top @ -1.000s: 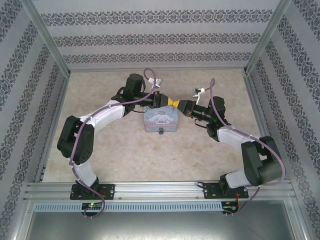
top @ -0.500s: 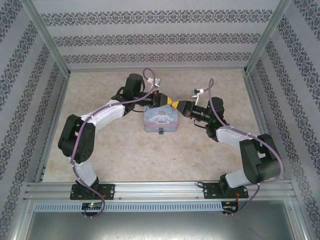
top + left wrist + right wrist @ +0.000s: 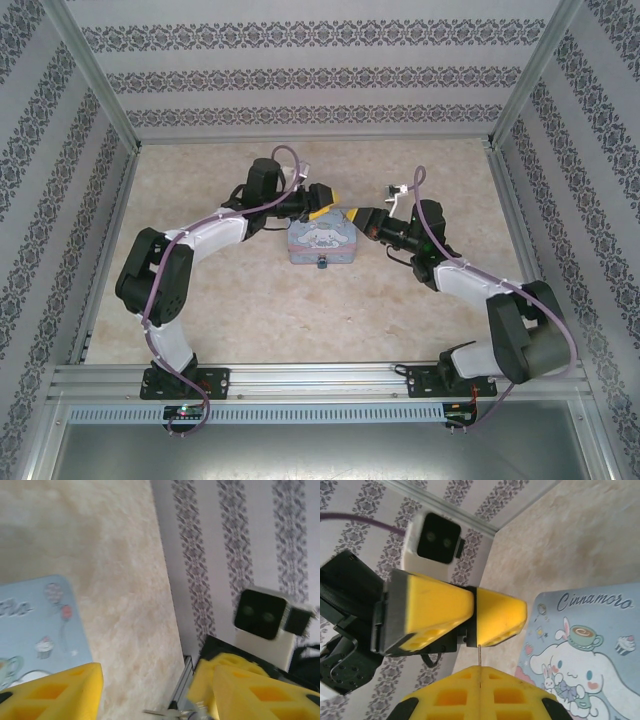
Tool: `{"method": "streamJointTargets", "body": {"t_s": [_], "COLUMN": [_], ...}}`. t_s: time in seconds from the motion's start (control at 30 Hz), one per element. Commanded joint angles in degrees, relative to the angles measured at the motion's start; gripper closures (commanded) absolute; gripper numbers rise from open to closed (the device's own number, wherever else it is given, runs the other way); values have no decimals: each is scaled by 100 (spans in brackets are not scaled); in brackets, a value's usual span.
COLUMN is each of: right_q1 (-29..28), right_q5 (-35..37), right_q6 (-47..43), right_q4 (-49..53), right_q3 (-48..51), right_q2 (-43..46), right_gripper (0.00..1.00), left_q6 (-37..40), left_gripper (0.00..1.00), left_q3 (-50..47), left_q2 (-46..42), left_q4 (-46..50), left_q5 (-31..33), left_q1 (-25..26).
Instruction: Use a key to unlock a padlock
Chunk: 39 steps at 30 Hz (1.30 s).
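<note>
One tiny padlock [image 3: 323, 263] hangs at the near wall of the tin box [image 3: 322, 238], untouched and apart from both grippers. Over the box's far edge the right gripper [image 3: 480, 672] pinches a thin metal sliver, probably the key [image 3: 479, 656] seen edge-on, its pads pressed together. The left gripper [image 3: 157, 680] meets it tip to tip, fingers spread wide. The step looks like settling the key in one grip; next it must come round to the keyhole. Both arms reach forward, elbows out, wrists turned inward.
</note>
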<state>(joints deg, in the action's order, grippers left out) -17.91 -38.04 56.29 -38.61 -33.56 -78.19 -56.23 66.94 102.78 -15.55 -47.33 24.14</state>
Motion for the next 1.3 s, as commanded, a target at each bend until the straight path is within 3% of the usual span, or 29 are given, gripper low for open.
{"method": "streamJointTargets", "body": {"t_s": [0.0, 0.27, 0.5, 0.9, 1.27], "right_q1": [-112, -722, -1394, -1713, -1821], "right_q5": [582, 2035, 3045, 3376, 3668], "right_q6": [-667, -2004, -2925, -3423, -3833], "right_q4": [720, 2259, 3050, 3456, 3765], "right_q3": [-129, -598, -1116, -1510, -1696], "right_q2": [322, 795, 808, 578, 525], "right_gripper": [100, 100, 100, 100, 100], "left_q6": [-1120, -2605, -2911, -2947, -2779], "left_gripper": [40, 40, 44, 59, 62], "left_q3": [-255, -603, -369, -138, -46], "left_q2": [-383, -703, -746, -575, -434], "left_q4": [-590, -888, -295, -107, 183], "left_q5": [417, 895, 1059, 1060, 1007], "left_q1": [-100, 10, 254, 562, 674]}}
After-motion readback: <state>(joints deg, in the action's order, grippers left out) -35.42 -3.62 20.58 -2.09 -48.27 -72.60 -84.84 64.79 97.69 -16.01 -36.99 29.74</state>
